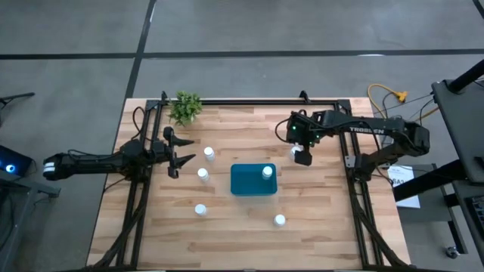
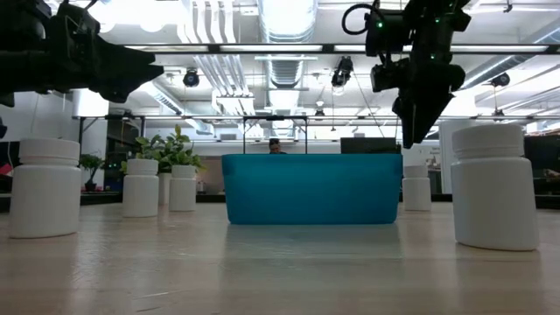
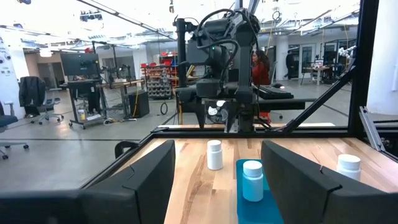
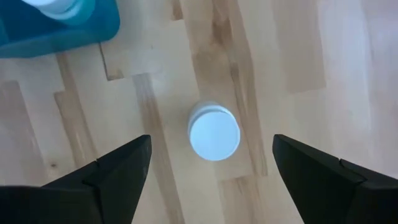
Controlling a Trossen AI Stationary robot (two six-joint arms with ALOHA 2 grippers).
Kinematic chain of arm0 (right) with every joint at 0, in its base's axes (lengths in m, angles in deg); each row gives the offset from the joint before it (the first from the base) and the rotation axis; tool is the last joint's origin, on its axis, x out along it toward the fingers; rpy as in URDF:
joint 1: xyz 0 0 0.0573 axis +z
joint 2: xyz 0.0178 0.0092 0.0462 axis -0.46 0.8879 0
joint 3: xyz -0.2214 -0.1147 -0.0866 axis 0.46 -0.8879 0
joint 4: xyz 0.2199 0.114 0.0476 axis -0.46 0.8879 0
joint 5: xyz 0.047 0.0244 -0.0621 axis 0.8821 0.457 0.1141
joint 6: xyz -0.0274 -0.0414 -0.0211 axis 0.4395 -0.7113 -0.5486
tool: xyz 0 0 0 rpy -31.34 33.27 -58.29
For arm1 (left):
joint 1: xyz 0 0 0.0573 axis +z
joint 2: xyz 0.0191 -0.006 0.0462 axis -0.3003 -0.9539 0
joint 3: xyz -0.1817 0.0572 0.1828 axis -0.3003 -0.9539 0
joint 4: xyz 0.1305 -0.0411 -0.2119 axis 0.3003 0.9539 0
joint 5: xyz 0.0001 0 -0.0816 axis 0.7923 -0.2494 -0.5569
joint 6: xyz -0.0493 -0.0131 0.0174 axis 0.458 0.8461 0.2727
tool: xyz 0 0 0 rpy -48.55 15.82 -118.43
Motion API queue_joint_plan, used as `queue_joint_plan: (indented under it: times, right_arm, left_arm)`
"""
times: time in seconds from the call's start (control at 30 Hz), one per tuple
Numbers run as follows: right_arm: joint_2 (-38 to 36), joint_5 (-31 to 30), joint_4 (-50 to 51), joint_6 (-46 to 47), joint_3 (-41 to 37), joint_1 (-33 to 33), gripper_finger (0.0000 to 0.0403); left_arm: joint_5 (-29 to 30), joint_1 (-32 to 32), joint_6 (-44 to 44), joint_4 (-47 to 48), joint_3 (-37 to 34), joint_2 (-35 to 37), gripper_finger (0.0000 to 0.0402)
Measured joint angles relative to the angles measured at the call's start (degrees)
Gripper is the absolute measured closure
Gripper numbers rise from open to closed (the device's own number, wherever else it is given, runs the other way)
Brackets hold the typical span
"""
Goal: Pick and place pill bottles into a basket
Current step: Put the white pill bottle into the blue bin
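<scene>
One pill bottle (image 1: 267, 172) stood in the basket (image 1: 249, 183); five stayed on the worktop (image 1: 333, 227). Your right hand (image 1: 302, 157) hovered wide over one (centre-right); left hand (image 1: 174, 157) part-open, empty.

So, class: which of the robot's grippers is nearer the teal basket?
Right. The right gripper, open, hovers just off the basket's far right corner, above a bottle. The left gripper waits farther away, to the basket's left.

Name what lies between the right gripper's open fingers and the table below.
One upright pill bottle, white cap up, stands centred under the right gripper, untouched; the right wrist view shows it.
</scene>
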Motion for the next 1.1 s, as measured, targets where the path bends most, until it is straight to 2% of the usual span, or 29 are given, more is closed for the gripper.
queue_joint_plan:
  times: [0.57,1.1]
  right_arm:
    - [6.08,1.55,-2.66,-2.6,-0.3,-2.09,0.0077]
    - [6.81,1.61,-6.26,-0.96,-4.37,-2.33,0.0078]
  left_arm:
    - [-0.01,-0.02,0.0,-0.01,0.0,-0.19,0.018]
    - [-0.01,-0.02,-0.01,0.01,0.0,-0.19,0.018]
